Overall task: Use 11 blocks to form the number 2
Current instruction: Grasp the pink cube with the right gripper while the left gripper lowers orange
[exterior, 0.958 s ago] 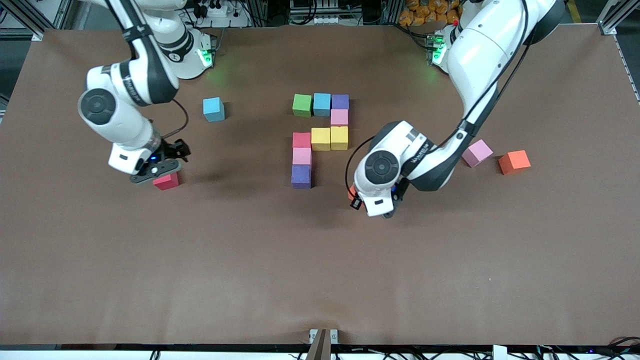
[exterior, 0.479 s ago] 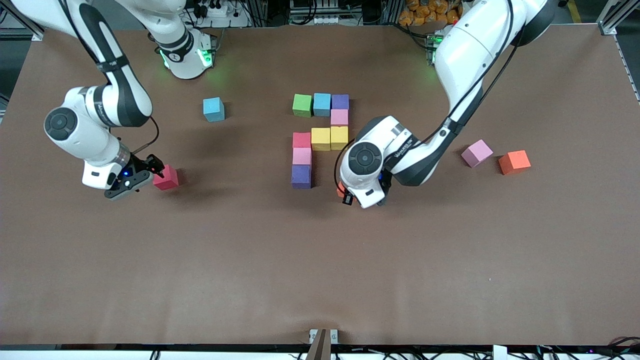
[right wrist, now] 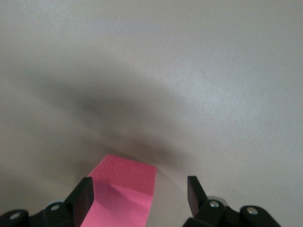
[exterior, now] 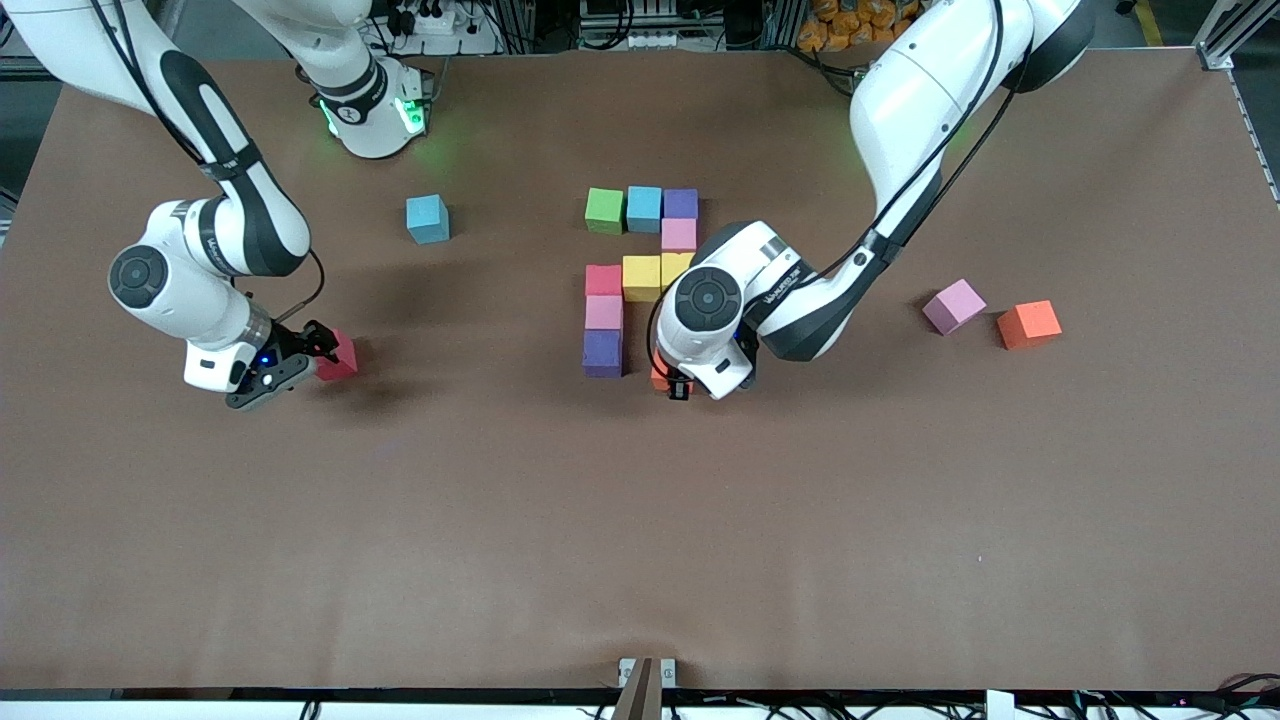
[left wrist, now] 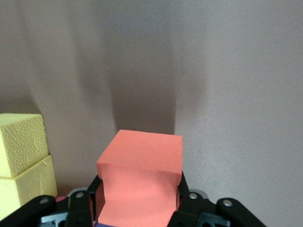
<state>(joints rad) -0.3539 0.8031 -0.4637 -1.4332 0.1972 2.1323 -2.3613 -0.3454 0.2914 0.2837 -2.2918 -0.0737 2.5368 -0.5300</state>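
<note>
Matt, grainy foam blocks

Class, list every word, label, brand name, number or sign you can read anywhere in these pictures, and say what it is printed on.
No text can be read with certainty.
Right arm: dark lettering on the white forearm, too small to read.
Left arm: similar lettering on its forearm, too small to read.
Blocks, including the orange block in the left gripper and the red block at the right gripper: no markings.
</note>
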